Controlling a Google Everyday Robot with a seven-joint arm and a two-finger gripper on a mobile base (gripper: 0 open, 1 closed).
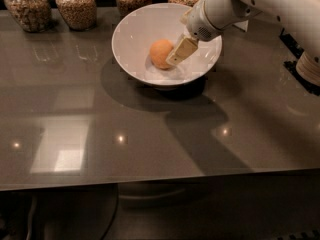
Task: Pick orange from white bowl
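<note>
The hand [180, 52] reaches into the white bowl [134, 31] with the orange [160, 53] touching it on the view's left; it is spread wide.

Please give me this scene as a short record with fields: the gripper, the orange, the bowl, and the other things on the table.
gripper: lowered into the bowl, close beside the orange on its picture-right side; contact cannot be told
orange: lying in the bowl near its middle
bowl: white, upright on the table
jars: four, filled with grains, in a row behind the bowl
table: dark and glossy
</note>
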